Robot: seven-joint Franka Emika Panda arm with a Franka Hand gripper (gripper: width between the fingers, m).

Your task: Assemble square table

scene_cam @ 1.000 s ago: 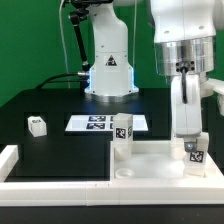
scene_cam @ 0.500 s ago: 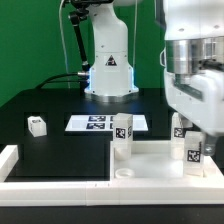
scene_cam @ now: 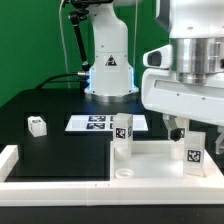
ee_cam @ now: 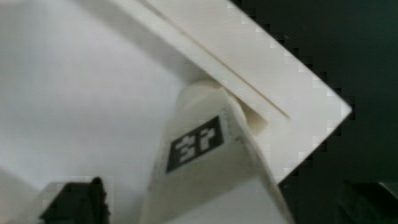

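The white square panel [scene_cam: 155, 160] lies flat at the front of the black table. Three white tagged legs stand upright on it, one near its middle back edge [scene_cam: 123, 135], one at the exterior view's right [scene_cam: 194, 152] and one just behind that. My gripper [scene_cam: 196, 128] hangs open just above the right leg. In the wrist view that leg [ee_cam: 222, 150] rises from a corner of the panel [ee_cam: 89, 80], between my dark fingertips [ee_cam: 71, 202], and my gripper [ee_cam: 228, 208] does not touch it. A fourth leg [scene_cam: 37, 125] lies loose at the exterior view's left.
The marker board [scene_cam: 95, 122] lies flat behind the panel. The arm's white base [scene_cam: 108, 65] stands at the back. A white border rail [scene_cam: 10, 160] runs along the front left. Something small shows behind my hand [scene_cam: 178, 130]; I cannot tell what it is.
My gripper has opened and let go of the right leg. The leg stays standing on the panel.
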